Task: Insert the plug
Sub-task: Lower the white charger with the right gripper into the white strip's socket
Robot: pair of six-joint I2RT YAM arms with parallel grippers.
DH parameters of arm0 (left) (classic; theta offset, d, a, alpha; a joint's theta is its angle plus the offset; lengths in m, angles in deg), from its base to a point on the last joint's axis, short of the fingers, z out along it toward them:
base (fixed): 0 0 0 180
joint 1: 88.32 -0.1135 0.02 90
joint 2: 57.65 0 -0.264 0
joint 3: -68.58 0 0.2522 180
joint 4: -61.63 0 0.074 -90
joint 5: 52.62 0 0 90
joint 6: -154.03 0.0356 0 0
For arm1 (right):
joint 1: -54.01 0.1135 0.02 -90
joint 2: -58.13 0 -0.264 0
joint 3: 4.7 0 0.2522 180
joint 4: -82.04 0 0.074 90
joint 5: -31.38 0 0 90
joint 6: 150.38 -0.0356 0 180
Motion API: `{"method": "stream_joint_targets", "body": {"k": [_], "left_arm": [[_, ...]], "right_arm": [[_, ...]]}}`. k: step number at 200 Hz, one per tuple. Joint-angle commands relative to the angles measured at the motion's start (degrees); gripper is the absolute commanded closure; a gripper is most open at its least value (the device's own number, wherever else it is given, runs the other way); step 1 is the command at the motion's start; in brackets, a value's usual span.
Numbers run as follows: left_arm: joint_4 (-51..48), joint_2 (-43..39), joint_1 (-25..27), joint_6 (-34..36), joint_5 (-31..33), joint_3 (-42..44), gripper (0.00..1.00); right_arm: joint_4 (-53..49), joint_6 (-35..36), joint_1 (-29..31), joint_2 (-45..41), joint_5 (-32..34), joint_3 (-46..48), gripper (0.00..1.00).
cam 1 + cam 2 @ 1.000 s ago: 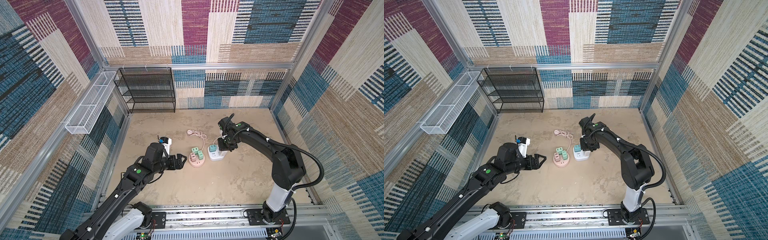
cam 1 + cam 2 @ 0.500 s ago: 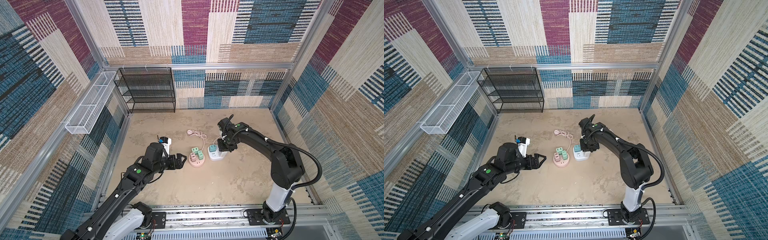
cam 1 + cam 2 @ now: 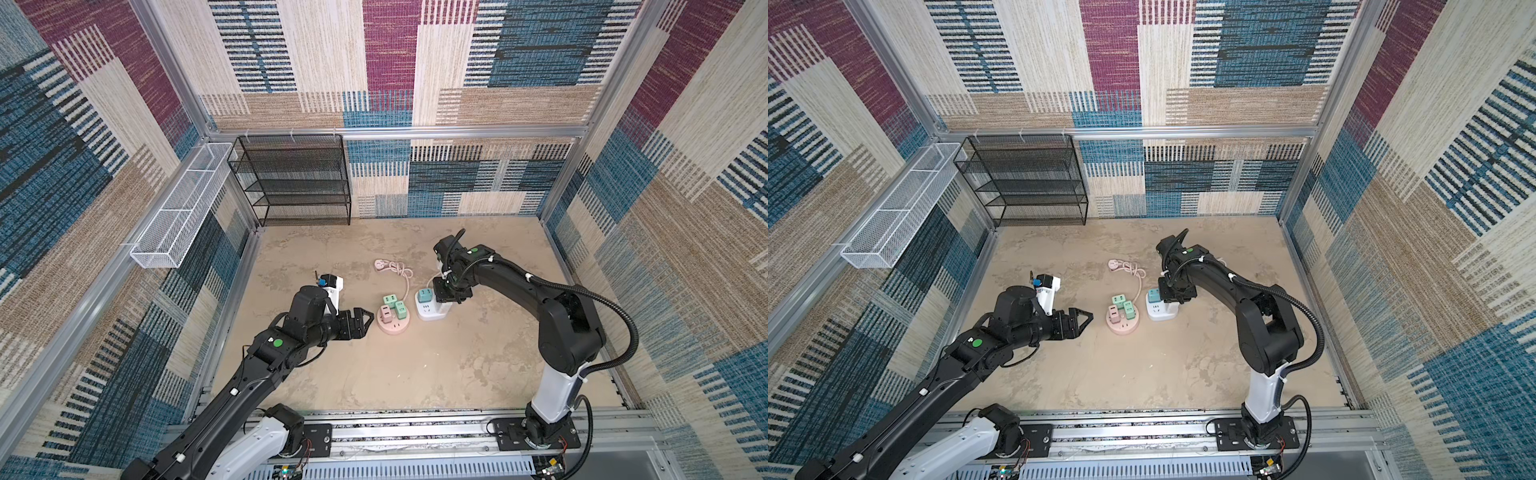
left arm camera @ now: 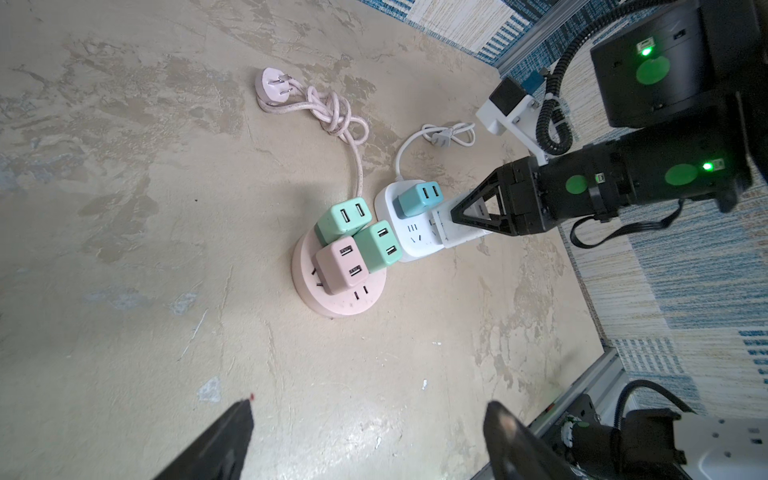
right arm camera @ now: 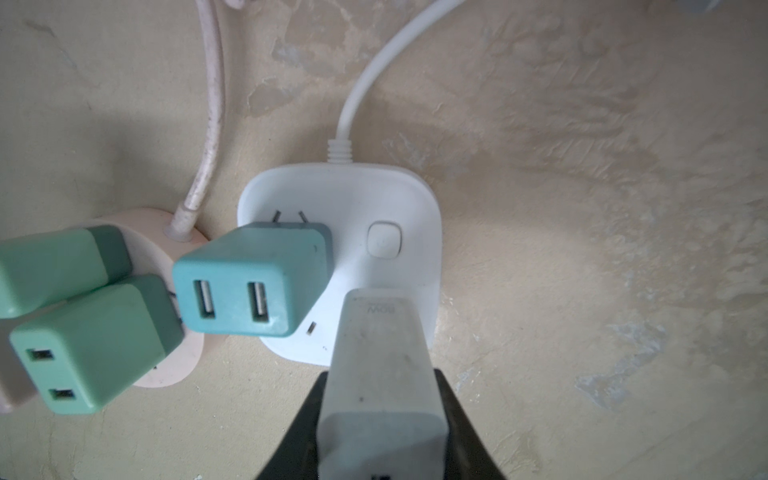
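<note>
Overhead stereo pair; close wrist views

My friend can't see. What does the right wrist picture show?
The right gripper holds a white charger at a square white power strip, beside a blue charger plugged into it. Two green chargers stand in a round pink strip.

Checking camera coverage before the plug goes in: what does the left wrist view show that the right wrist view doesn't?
Left wrist only: the pink three-pin plug on its knotted cord, and the open left pincer. Right wrist only: the rounded button on the white square power strip. Both: that strip, the teal cube charger plugged into it, two mint-green cube chargers, and the white adapter held in the right pincer.
</note>
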Motion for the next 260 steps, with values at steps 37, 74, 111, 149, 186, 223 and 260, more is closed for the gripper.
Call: {"method": "stream_joint_targets", "body": {"k": [37, 74, 111, 149, 186, 223, 260], "left_arm": [[2.0, 0.7, -0.3, -0.8, -0.6, 0.4, 0.09], [2.3, 0.7, -0.6, -0.9, -0.7, 0.6, 0.09], [2.8, 0.9, -0.8, -1.0, -1.1, 0.9, 0.09], [2.9, 0.8, -1.1, -1.1, -1.3, 1.0, 0.09], [3.1, 0.9, -1.2, -1.2, -1.7, 1.2, 0.09], [3.3, 1.0, -1.4, -1.3, -1.9, 1.2, 0.09], [3.1, 0.7, -1.5, -1.3, -1.6, 1.3, 0.09]], "right_arm": [[-3.7, -0.2, 0.1, 1.4, 3.2, -1.0, 1.0], [-5.2, -0.4, 0.2, 1.5, 4.1, -1.9, 1.0], [-6.0, -0.8, 1.0, 2.6, 4.7, -2.8, 1.0], [-4.8, -1.4, 1.7, 3.5, 4.1, -1.5, 1.0], [-3.1, -1.9, 2.0, 3.8, 3.1, 1.0, 1.0], [-2.8, -2.3, 2.3, 4.3, 3.1, 1.7, 1.0], [-4.8, -4.5, 4.1, 6.2, 7.9, 0.0, 1.0]]}}
